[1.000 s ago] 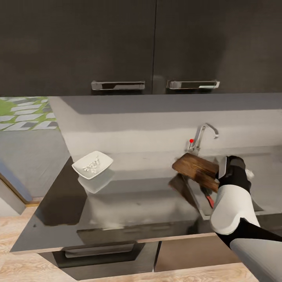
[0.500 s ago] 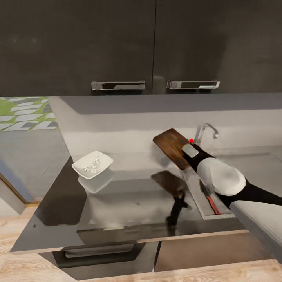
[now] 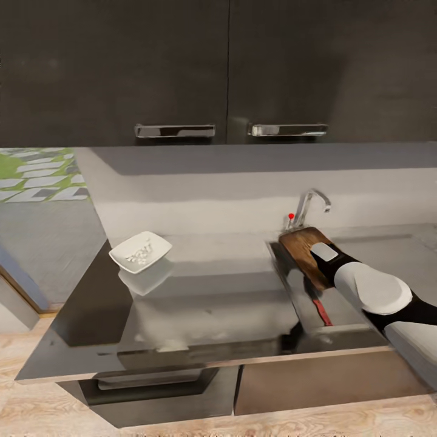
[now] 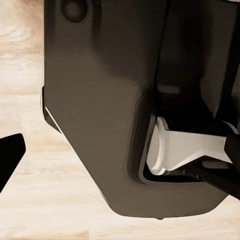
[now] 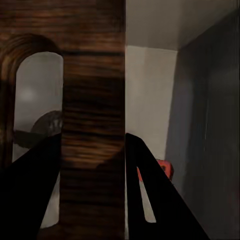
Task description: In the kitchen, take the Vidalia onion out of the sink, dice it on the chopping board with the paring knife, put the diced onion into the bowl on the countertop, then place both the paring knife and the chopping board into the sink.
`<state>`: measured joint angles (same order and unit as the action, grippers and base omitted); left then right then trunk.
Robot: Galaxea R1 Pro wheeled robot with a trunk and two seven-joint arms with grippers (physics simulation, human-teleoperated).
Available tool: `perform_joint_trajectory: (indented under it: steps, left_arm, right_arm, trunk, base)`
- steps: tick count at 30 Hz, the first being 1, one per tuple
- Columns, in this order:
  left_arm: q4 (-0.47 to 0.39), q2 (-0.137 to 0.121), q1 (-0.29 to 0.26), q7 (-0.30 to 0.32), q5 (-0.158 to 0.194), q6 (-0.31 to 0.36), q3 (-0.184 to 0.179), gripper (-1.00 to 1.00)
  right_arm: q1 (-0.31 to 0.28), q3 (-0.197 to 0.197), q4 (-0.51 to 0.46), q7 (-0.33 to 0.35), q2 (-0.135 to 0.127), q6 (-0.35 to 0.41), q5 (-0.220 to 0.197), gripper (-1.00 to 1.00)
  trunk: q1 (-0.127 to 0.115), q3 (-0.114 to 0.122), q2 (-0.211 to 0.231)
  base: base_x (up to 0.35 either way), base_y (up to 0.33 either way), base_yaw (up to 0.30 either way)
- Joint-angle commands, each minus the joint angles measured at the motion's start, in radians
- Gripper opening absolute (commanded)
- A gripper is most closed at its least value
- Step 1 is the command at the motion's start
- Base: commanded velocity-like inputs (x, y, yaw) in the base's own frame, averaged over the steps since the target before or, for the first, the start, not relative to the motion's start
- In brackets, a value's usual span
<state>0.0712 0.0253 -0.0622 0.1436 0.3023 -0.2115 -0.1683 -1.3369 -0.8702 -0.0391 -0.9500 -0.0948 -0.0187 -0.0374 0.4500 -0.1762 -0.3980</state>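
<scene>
Half a second earlier I had the chopping board (image 3: pixel 301 252) lifted high against the back wall, left of the faucet; by this moment I had swung it down and to the right, so it sat low over the far left part of the sink (image 3: pixel 358 321), just in front of the faucet (image 3: pixel 308 209). Nearest me in the head view, at about 4 o'clock, was my right forearm, reaching up toward 10 o'clock. Beyond it the paring knife (image 3: pixel 321 309) already lay in the basin, its red handle toward me. Farther on, my right gripper (image 3: pixel 317 255) was clamped on the board; in the wrist view my two dark fingers (image 5: pixel 150 200) straddled the wood grain (image 5: pixel 92 125), with the knife's red handle (image 5: pixel 162 170) showing past them. Well apart, at 9 o'clock on the countertop (image 3: pixel 200 303), the bowl (image 3: pixel 141 251) held the pale diced Vidalia onion (image 3: pixel 139 252). My left gripper (image 4: pixel 10 155) hung over the wooden floor beside my own base; both dark fingertips showed, wide apart, so it stood open. I judged this the last step: lower the board clear of the faucet and the knife, then let go.
</scene>
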Motion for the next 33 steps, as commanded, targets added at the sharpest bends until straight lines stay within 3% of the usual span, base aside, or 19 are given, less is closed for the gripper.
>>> perform_joint_trajectory:
  steps: [1,5,6,7,9,10,12,13,16,27,30,33]
  left_arm:
    - [0.005,0.0,-0.002,0.005,0.011,-0.008,-0.008,1.0]
    - [0.005,0.0,-0.002,0.005,0.011,-0.008,-0.008,1.0]
    - [0.005,0.0,-0.002,0.005,0.011,-0.008,-0.008,1.0]
    - [0.005,-0.001,-0.002,0.005,0.011,-0.008,-0.008,1.0]
    - [0.005,0.0,-0.002,0.005,0.011,-0.008,-0.008,1.0]
    - [0.005,0.0,-0.002,0.005,0.011,-0.008,-0.008,1.0]
    - [0.005,0.0,-0.002,0.005,0.011,-0.008,-0.008,1.0]
    - [0.005,-0.001,-0.002,0.005,0.011,-0.008,-0.008,1.0]
    - [0.005,-0.002,-0.002,0.005,0.011,-0.008,-0.008,1.0]
    - [0.005,-0.002,-0.002,0.005,0.011,-0.008,-0.008,1.0]
    - [0.004,-0.035,-0.002,0.004,0.012,-0.008,-0.007,1.0]
    - [0.004,-0.041,-0.002,0.004,0.012,-0.008,-0.007,1.0]
  right_arm:
    - [0.001,0.016,0.001,-0.001,-0.002,-0.002,0.001,-1.0]
    - [0.005,0.017,0.013,0.0,0.017,-0.004,-0.002,-1.0]
    - [0.005,0.015,0.012,-0.002,0.045,-0.005,-0.004,-1.0]
    - [0.005,0.013,0.012,-0.003,0.05,-0.006,-0.009,-1.0]
    - [0.007,0.011,0.01,-0.032,0.045,-0.009,-0.033,-1.0]
    - [0.007,0.01,0.01,-0.051,0.043,-0.03,-0.085,-1.0]
    - [0.007,0.008,0.008,-0.085,0.01,-0.038,-0.111,-1.0]
    - [0.007,0.008,0.008,-0.091,-0.001,-0.038,-0.112,-1.0]
    - [0.007,0.008,0.008,-0.099,-0.002,-0.039,-0.115,-1.0]
    - [0.016,0.011,0.011,-0.092,0.023,-0.056,-0.115,-1.0]
    - [0.016,0.011,0.011,-0.092,0.023,-0.056,-0.115,-1.0]
    - [0.016,0.011,0.011,-0.092,0.023,-0.057,-0.115,-1.0]
  trunk:
    - [0.0,-0.002,-0.002]
    - [0.0,-0.002,-0.002]
    - [0.0,-0.003,-0.002]
    - [0.0,-0.005,-0.002]
    - [0.0,-0.008,-0.002]
    - [0.0,-0.01,-0.002]
    - [0.0,-0.013,-0.002]
    - [0.0,-0.015,-0.002]
    - [0.0,-0.019,-0.002]
    - [0.0,-0.037,-0.002]
    - [0.0,-0.042,-0.002]
    - [0.0,-0.047,-0.002]
  base:
    - [-0.155,-0.126,0.0]
    - [-0.097,-0.01,0.0]
    - [-0.078,0.0,0.0]
    - [-0.016,0.0,0.0]
    - [-0.002,0.0,0.0]
    - [0.0,0.0,0.0]
    - [0.0,0.0,0.0]
    - [0.0,0.0,0.0]
    - [0.0,-0.084,0.0]
    - [0.025,-0.048,0.0]
    - [0.093,-0.07,0.0]
    - [0.002,-0.002,0.0]
